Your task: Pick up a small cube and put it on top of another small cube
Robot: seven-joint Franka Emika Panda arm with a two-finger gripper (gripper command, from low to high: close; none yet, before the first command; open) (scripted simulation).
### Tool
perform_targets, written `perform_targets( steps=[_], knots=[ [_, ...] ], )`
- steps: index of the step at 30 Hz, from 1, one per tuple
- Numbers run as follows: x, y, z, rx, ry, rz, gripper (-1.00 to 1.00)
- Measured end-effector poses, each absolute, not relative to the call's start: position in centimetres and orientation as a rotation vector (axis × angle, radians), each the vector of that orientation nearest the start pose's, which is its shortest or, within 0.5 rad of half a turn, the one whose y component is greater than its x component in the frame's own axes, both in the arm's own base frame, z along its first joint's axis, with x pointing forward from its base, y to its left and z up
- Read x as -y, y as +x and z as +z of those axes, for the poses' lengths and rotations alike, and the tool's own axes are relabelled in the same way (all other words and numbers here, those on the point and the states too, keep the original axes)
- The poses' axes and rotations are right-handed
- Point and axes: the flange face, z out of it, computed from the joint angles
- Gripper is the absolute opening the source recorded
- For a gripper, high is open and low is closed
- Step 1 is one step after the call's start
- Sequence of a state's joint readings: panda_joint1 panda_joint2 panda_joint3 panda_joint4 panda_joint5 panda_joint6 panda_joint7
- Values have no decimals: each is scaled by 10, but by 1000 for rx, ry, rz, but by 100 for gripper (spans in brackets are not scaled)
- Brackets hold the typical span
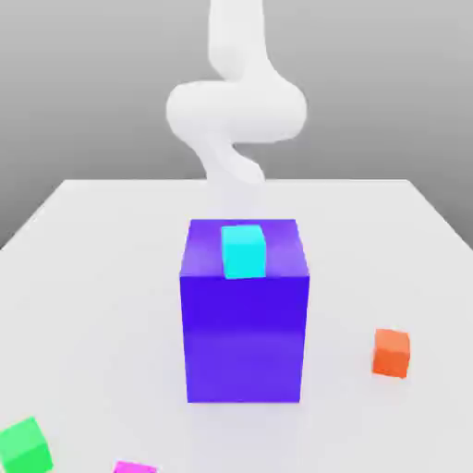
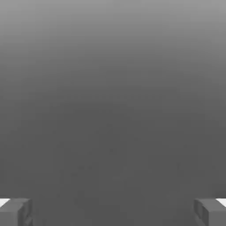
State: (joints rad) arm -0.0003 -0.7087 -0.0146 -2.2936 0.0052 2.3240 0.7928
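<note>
magenta cube (image 1: 135,468) slightly turned | green cube (image 1: 25,448) skewed | end effector (image 2: 113,212) spread

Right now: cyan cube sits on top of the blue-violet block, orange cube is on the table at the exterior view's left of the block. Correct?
Not quite: the exterior view shows the orange cube on the right of the block, not the left.

The arm (image 1: 237,111) looks like smooth white plastic; the big block (image 1: 244,337) looks smooth and faintly glossy; the cyan cube (image 1: 244,252) looks smooth and plastic-like; the worktop (image 1: 111,305) is smooth, with a soft sheen.
</note>
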Motion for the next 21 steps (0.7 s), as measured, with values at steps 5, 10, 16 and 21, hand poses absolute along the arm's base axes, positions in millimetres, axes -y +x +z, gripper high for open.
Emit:
perform_targets(
  steps=[5, 10, 16, 21],
  knots=[
    [24, 440, 620, -1123, -2538, -801, 0],
    [42, 488, 549, -1189, -2595, -649, 0],
    [64, 528, 452, -1270, -2657, -465, 0],
    [86, 546, 365, -1345, -2699, -310, 0]
  ],
)
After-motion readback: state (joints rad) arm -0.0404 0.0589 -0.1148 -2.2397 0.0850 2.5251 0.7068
